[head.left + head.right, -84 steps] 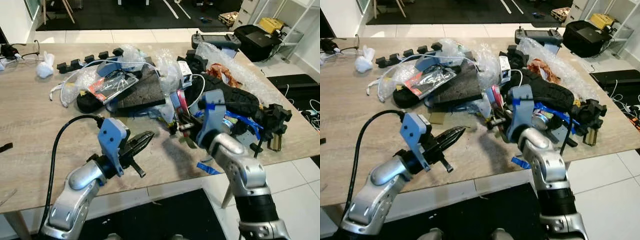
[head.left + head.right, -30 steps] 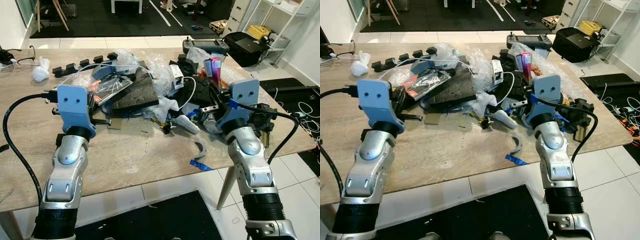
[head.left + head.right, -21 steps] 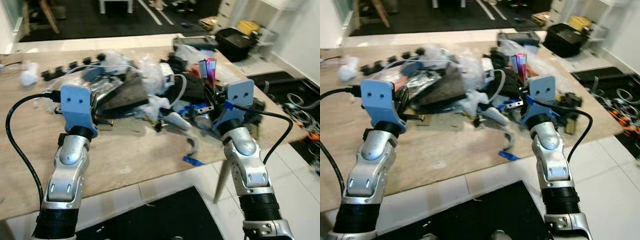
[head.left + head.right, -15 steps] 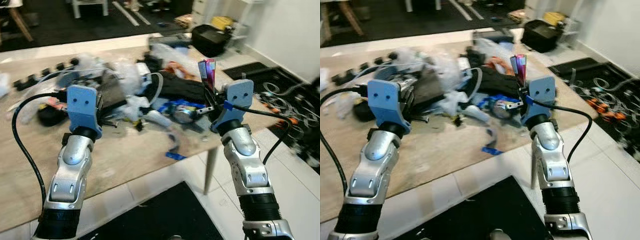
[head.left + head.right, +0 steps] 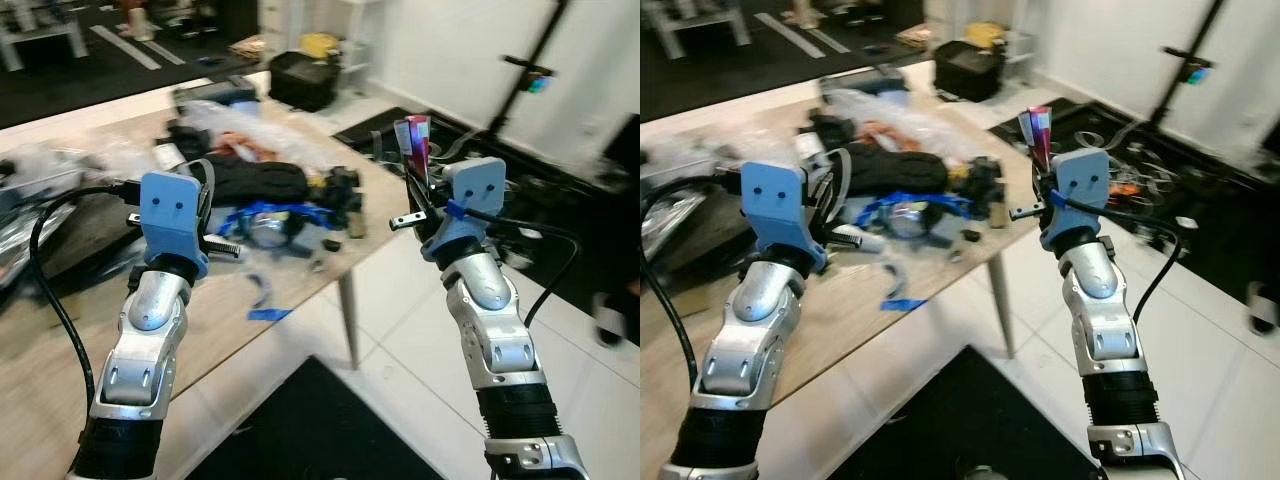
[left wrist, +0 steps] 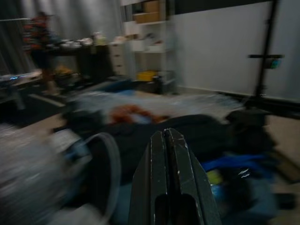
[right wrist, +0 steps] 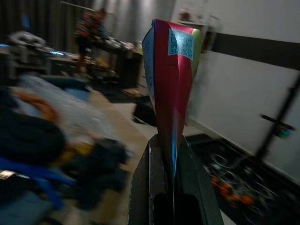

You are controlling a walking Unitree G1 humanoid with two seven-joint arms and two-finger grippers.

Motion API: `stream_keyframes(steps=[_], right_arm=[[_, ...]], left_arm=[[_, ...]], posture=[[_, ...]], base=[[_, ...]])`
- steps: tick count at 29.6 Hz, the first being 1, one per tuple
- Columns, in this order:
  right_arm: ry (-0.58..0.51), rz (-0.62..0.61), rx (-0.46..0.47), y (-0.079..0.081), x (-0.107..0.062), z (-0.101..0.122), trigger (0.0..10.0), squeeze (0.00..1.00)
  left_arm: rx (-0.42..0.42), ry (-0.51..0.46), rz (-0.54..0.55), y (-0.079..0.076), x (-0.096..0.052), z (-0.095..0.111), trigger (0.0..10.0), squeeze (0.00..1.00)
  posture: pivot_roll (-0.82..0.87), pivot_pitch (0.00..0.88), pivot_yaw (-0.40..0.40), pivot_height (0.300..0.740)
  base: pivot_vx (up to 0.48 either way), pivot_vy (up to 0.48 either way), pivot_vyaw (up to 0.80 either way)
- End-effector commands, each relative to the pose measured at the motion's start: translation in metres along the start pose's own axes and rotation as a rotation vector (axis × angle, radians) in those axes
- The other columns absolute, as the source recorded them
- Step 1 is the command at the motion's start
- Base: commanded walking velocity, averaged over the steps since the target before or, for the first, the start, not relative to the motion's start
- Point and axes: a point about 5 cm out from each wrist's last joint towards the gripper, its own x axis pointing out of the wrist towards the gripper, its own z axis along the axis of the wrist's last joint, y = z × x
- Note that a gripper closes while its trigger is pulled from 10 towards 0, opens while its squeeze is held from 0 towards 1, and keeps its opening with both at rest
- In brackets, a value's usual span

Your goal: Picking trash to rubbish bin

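My right end effector [image 7: 169, 164] was raised in front of me, past the corner of the counter [image 5: 300, 290] and over the white tiled floor [image 5: 420, 340]. Its two black fingers [image 7: 154, 187] were clamped on the lower end of a flattened red and magenta wrapper [image 7: 171, 89], which stood upright between them with a small printed label near its top. The head view showed the same wrapper [image 5: 415, 140] projecting above the blue wrist housing.

My left end effector [image 6: 168, 140] was raised over the counter, its fingers pressed together with nothing between them. It pointed at the heap of clutter on the counter.

The clutter was blurred. I could make out a black bundle [image 5: 255, 182], crumpled clear plastic [image 5: 890, 115], blue tape strips [image 5: 262, 215] and a loose scrap of blue tape [image 5: 268, 314] near the counter's edge. A black cable [image 5: 50, 300] ran from my left wrist down along the arm.

A black bag [image 5: 305, 78] sat on the floor beyond the counter. A black stand [image 5: 525, 90] stood against the white wall, with tangled cables [image 5: 1140, 160] on a dark mat below it.
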Motion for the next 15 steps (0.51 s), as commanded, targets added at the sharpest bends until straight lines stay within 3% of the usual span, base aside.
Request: stream_keyframes(steps=[1,15], right_arm=[[0.007,-0.007,0.006,-0.0012,-0.0012,-0.0027,10.0,0.0],[0.0,-0.011,0.004,-0.0017,0.0001,-0.0016,10.0,0.0]], left_arm=[[0.005,0.013,-0.005,0.0004,-0.0017,-0.0019,10.0,0.0],[0.014,0.007,-0.024,-0.0004,-0.0015,-0.0013,10.0,0.0]], posture=[[0.03,0.114,-0.056,0.74],[0.03,0.115,-0.055,0.74]], base=[[0.0,0.0,-0.6],[0.0,0.0,-0.6]])
